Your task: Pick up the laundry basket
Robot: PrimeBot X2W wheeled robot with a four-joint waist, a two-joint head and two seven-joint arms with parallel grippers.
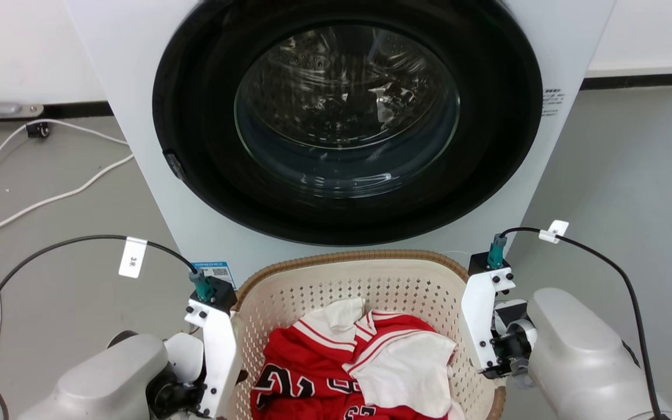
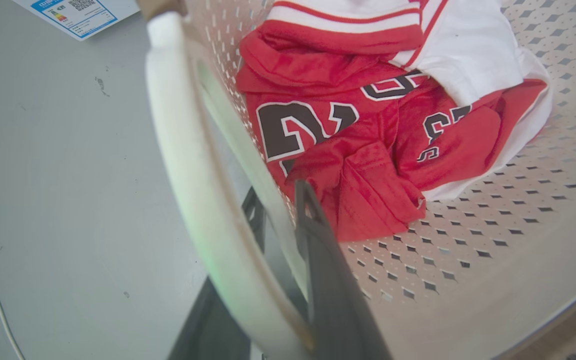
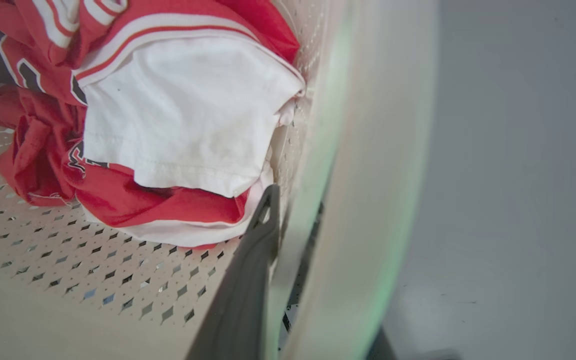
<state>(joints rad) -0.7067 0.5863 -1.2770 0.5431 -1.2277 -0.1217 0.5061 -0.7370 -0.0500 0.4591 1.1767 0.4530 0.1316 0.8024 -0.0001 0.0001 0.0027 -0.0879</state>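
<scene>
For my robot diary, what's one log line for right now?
left pincer: astride white side handle of cream perforated plastic laundry basket | right pincer: astride opposite handle | inside: red-and-white jerseys

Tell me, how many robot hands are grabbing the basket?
2. The left gripper pinches the left side of the laundry basket, one finger inside and one outside. The right gripper does the same on the right side.
</scene>
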